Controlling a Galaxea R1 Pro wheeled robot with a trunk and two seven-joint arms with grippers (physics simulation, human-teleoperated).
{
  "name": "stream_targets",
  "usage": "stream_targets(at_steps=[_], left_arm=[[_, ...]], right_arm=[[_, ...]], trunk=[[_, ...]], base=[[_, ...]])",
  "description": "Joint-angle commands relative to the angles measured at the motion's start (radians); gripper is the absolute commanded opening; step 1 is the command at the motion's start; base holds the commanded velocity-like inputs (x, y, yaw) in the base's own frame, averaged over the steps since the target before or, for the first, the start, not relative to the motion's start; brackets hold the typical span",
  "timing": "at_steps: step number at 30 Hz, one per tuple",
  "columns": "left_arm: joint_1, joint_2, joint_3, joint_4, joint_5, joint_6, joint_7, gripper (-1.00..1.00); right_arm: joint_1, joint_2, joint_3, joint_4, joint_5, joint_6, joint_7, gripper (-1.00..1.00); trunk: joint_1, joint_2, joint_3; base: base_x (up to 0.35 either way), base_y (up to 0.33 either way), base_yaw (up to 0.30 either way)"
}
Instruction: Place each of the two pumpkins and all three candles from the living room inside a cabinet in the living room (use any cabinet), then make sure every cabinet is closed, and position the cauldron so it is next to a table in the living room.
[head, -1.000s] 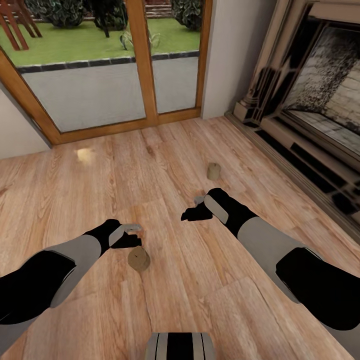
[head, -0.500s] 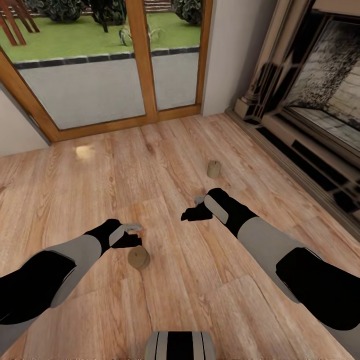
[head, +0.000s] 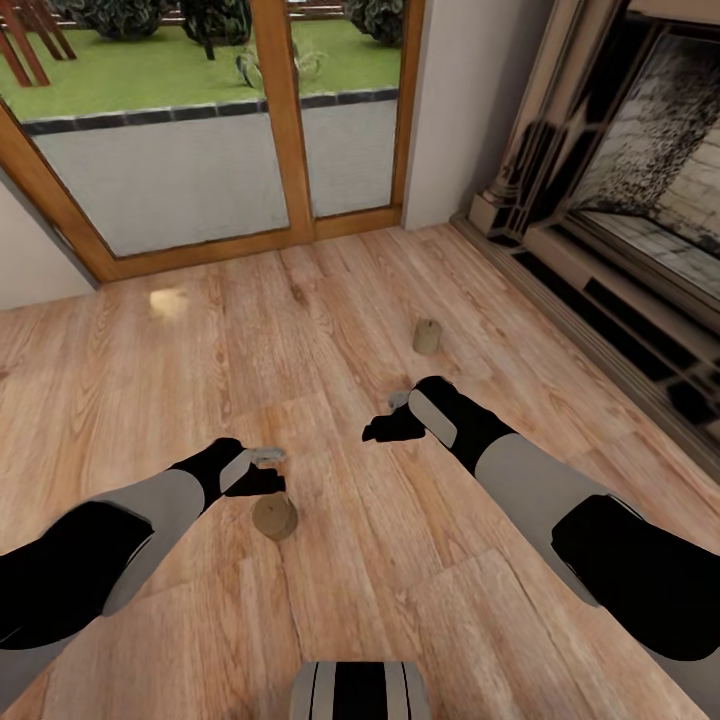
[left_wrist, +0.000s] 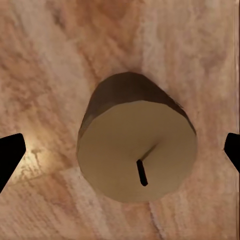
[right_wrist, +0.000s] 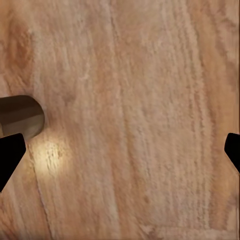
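The left tool (left_wrist: 120, 150) hung wide above 1 candle (left_wrist: 136, 145); the right tool (right_wrist: 120, 145), wide too, hung beside another candle (right_wrist: 20, 116).

The wood floor (head: 330, 300) is wide and bare, so there is lots of room to move. Two small candles stand on it. One candle (head: 275, 517) sits right under the left end effector (head: 262, 470), with its open fingers well apart on each side. The other candle (head: 427, 336) stands just past the right end effector (head: 385, 420). The fireplace (head: 640, 200) blocks the right side, and the glass doors (head: 200, 150) block the far side.
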Motion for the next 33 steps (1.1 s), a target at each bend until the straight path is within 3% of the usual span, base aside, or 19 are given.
stream_targets(at_steps=[1, 7, 8, 12, 27, 33], left_arm=[[0.000, 0.000, -0.008, -0.001, 0.009, 0.004, 0.002, 1.00], [0.000, 0.000, -0.009, 0.002, 0.009, 0.004, 0.021, 1.00], [0.000, 0.000, -0.007, 0.001, 0.011, 0.004, 0.069, 1.00], [0.000, -0.001, -0.007, 0.002, 0.012, 0.004, 0.089, 1.00], [0.000, -0.002, -0.007, -0.002, 0.013, 0.004, 0.093, 1.00], [0.000, -0.002, -0.007, -0.002, 0.014, 0.005, 0.092, 1.00]], right_arm=[[-0.001, -0.001, 0.005, -0.001, -0.010, 0.001, -0.009, 1.00], [-0.001, -0.001, 0.005, -0.001, -0.010, 0.001, -0.009, 1.00], [-0.001, -0.001, 0.005, -0.002, -0.011, 0.001, -0.009, 1.00], [-0.001, -0.001, 0.005, -0.001, -0.010, 0.001, -0.009, 1.00], [-0.001, -0.001, 0.005, -0.001, -0.011, 0.001, -0.009, 1.00], [-0.001, -0.001, 0.005, -0.002, -0.011, 0.001, -0.009, 1.00]], trunk=[[0.000, 0.000, -0.001], [0.000, 0.000, -0.001], [0.000, 0.000, -0.001], [0.000, 0.000, -0.001], [0.000, 0.000, -0.001], [0.003, -0.002, -0.024]], base=[[0.127, -0.169, 0.000], [0.034, -0.045, 0.000], [0.002, -0.003, 0.000], [0.001, -0.001, 0.000], [0.000, 0.000, 0.000], [0.000, 0.000, 0.000]])
